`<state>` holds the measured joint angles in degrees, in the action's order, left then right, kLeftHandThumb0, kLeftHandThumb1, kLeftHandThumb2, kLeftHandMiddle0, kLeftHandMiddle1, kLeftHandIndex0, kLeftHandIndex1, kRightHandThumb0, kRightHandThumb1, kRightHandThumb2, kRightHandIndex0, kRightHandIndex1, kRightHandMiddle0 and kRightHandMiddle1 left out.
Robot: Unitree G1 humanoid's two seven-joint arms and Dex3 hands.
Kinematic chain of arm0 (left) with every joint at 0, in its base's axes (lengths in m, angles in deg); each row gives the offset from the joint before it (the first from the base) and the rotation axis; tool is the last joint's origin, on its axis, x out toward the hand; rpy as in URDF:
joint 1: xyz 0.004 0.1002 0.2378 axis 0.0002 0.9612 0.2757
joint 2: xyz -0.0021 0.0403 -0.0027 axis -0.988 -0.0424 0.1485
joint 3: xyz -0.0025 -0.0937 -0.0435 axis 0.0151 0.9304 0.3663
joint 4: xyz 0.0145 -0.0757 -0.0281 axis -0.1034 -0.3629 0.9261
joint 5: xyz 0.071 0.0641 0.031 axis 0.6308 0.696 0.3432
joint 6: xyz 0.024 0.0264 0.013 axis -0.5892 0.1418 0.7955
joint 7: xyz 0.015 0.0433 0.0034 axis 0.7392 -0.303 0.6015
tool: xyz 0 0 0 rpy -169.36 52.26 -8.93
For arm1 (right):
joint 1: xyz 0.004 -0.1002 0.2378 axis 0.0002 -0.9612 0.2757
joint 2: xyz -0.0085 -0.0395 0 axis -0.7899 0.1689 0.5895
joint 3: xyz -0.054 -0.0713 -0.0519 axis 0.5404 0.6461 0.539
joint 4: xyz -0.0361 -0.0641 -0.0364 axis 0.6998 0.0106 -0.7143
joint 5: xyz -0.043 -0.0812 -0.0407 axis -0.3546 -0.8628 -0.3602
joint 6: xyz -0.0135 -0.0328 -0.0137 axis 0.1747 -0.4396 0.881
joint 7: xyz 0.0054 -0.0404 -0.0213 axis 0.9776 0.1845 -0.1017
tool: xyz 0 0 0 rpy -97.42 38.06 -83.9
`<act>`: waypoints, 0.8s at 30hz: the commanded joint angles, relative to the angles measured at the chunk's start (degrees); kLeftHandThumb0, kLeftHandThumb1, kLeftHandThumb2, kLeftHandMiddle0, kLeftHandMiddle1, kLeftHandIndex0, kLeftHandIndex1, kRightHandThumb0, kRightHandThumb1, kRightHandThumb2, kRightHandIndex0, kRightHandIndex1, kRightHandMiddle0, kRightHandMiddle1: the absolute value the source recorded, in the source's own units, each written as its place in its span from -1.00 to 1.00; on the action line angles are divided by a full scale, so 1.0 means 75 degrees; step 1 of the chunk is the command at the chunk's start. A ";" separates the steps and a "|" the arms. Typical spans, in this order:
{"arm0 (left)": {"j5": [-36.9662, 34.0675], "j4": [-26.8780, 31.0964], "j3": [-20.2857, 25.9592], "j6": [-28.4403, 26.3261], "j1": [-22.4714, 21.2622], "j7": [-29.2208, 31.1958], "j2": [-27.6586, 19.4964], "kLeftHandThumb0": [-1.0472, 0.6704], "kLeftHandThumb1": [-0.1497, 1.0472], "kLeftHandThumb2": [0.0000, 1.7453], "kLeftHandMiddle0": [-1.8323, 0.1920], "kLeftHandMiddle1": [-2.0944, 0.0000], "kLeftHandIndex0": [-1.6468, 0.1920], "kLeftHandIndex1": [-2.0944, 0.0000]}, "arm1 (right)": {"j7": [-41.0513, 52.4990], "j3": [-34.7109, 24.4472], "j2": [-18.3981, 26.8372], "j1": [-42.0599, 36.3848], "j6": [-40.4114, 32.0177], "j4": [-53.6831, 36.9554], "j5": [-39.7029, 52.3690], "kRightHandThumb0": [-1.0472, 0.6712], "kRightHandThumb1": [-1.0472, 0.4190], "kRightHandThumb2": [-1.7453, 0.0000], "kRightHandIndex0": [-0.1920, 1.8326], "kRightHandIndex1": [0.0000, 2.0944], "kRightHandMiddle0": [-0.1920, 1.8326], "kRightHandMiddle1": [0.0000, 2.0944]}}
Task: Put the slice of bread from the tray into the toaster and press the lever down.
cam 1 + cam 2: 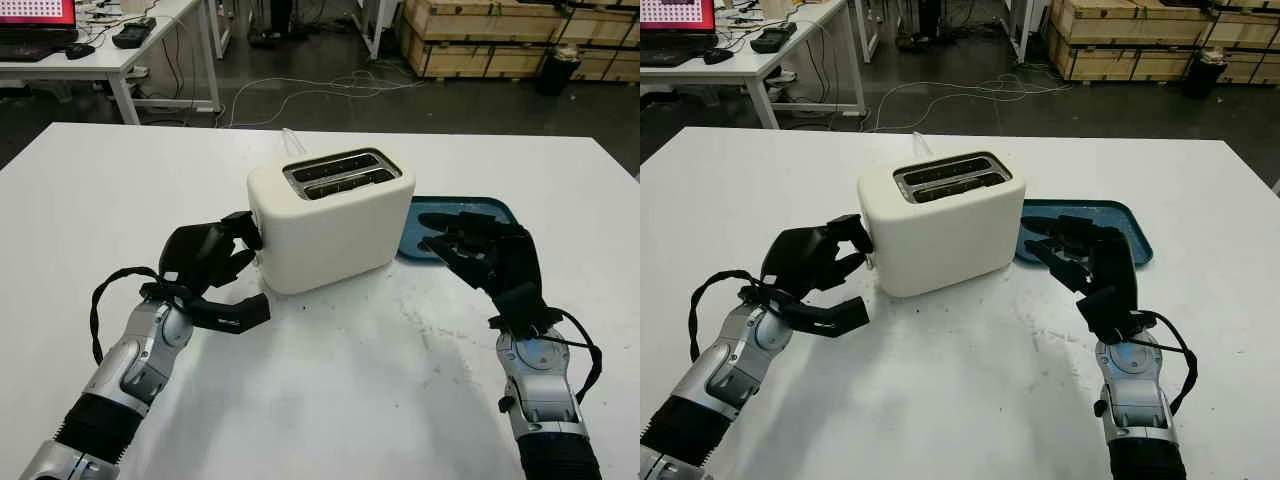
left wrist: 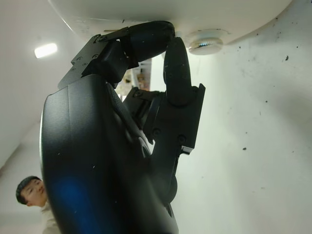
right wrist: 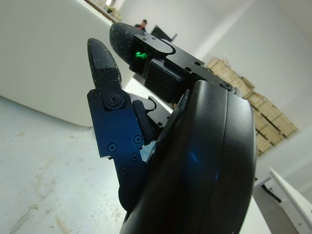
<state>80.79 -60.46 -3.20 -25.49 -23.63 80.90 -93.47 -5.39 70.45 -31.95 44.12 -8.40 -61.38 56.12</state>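
A cream toaster [image 1: 330, 225] stands mid-table, its two slots [image 1: 340, 175] facing up; what sits in them I cannot tell. My left hand [image 1: 215, 265] is at the toaster's left end, with curled fingertips [image 2: 151, 39] pressed against that end just above a round knob [image 2: 204, 41] and the thumb sticking out below. A blue tray [image 1: 490, 208] lies right of the toaster, and no bread shows on its bare part. My right hand [image 1: 465, 245] hovers open over the tray's near left corner, close beside the toaster wall [image 3: 44, 58].
The white table [image 1: 330, 400] has open room in front of the toaster. Beyond its far edge stand a desk with a laptop [image 1: 35, 20] at the back left, wooden crates [image 1: 500, 35] at the back right, and cables on the floor. A person [image 2: 31, 192] is off to my left.
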 commanded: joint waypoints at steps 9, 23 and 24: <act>-0.0956 -0.0467 0.0211 0.0346 -0.0286 0.0999 0.0115 -0.06 0.79 -0.55 0.07 -0.51 0.04 -0.23 | 0.0026 0.0001 0.0033 -0.0012 -0.0016 -0.0006 0.0060 -0.23 -0.72 1.00 0.17 -0.36 0.31 -1.00; -0.3204 -0.1286 0.1151 -0.0185 -0.0771 0.2231 0.1005 -0.17 0.79 -0.39 0.00 -0.67 0.14 -0.48 | 0.0035 -0.0026 0.0080 -0.0042 0.0101 0.0019 0.0051 -0.25 -0.72 1.00 0.19 -0.35 0.32 -1.00; -0.3228 -0.1308 0.1144 -0.0192 -0.0760 0.2236 0.1037 -0.17 0.79 -0.39 -0.01 -0.67 0.14 -0.48 | 0.0034 -0.0025 0.0074 -0.0048 0.0072 -0.0014 0.0054 -0.25 -0.73 1.00 0.19 -0.35 0.32 -1.00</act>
<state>56.66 -68.76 7.33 -25.34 -28.58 96.71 -88.36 -5.29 70.39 -31.94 43.94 -8.37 -61.37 56.29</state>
